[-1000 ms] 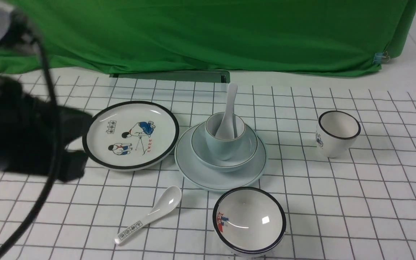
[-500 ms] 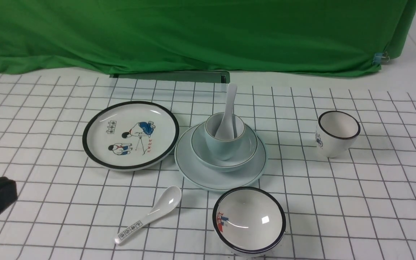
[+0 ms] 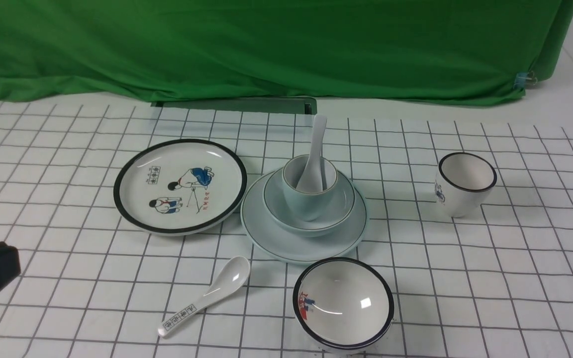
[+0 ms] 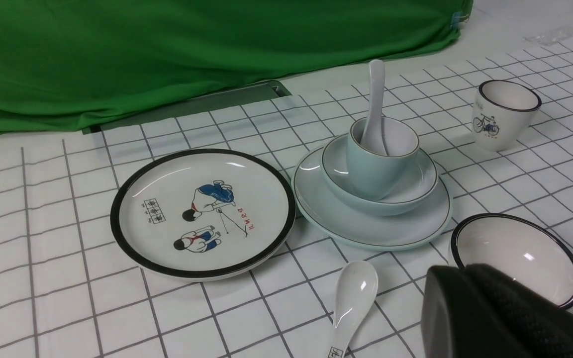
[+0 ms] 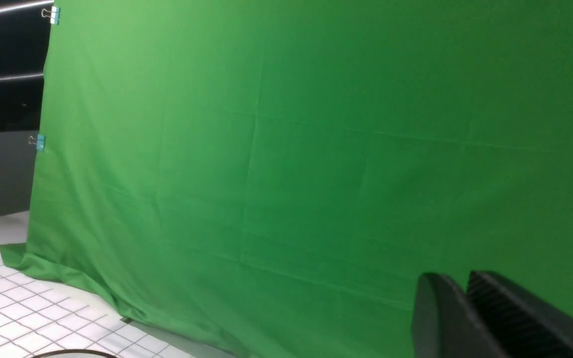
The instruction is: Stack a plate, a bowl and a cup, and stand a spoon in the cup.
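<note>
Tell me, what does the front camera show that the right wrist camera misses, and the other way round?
Only the front view: the stack of plate, bowl and cup, with the spoon standing in the cup. Only the right wrist view: the right gripper, its fingers close together and holding nothing. Both: the green cloth and the gridded table.
</note>
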Controlling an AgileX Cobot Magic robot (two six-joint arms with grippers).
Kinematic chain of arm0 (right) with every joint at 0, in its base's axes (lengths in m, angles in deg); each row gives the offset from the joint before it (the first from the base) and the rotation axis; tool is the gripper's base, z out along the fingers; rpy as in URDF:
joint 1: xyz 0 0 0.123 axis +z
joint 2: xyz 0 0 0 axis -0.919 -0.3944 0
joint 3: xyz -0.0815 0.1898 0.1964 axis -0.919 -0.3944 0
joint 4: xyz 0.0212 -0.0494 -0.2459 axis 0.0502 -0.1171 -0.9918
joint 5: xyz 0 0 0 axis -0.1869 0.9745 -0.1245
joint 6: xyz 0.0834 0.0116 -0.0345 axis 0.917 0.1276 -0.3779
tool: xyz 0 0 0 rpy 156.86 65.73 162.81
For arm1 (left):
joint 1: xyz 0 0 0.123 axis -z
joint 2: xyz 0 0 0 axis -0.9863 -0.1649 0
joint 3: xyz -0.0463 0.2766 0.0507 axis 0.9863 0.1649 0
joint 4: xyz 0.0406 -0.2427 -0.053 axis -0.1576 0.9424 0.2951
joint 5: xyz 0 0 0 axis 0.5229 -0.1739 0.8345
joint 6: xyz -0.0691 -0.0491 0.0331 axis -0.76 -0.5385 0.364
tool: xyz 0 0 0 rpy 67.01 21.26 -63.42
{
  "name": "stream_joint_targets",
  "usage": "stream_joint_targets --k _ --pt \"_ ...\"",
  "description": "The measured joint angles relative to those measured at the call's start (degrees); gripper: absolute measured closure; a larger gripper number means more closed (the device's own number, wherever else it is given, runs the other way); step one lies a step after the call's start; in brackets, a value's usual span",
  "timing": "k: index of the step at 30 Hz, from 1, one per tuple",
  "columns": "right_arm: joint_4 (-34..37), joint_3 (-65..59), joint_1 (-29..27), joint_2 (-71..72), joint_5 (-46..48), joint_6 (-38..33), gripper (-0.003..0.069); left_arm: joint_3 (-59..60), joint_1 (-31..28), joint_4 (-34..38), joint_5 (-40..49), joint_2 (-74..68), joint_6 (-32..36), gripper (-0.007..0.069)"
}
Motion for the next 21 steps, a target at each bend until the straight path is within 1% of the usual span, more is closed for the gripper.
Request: stream_joint_targets --k 11,12,14,15,16,17,21 --pt "0.0 0.0 0.0 0.0 -0.25 0.12 0.0536 0.0 0.0 0.0 0.0 0.0 0.0 0.0656" --pt "0.0 -0.05 0.0 0.0 -0.25 0.12 0.0541 0.0 0.0 0.0 0.0 0.0 0.0 0.0656" --pt "0.0 -0.92 0.0 0.14 -0.55 0.36 0.0578 0.0 0.0 0.0 0.0 0.0 0.0 0.0656" --pt "-0.06 -2.3 0.0 0.4 -0.84 0.58 0.0615 0.0 0.0 0.0 0.0 0.0 0.0 0.0656" --pt "-0.36 -3.9 0.0 0.75 -1.33 0.96 0.0634 0.0 0.0 0.0 0.0 0.0 0.0 0.0656" --pt "-0.54 -4.28 0.0 0.84 -1.47 1.22 0.0638 0.0 0.0 0.0 0.0 0.0 0.0 0.0656" --pt "-4.73 -14.68 -0.94 3.5 -7.41 3.65 0.0648 0.0 0.0 0.0 0.0 0.0 0.0 0.0656"
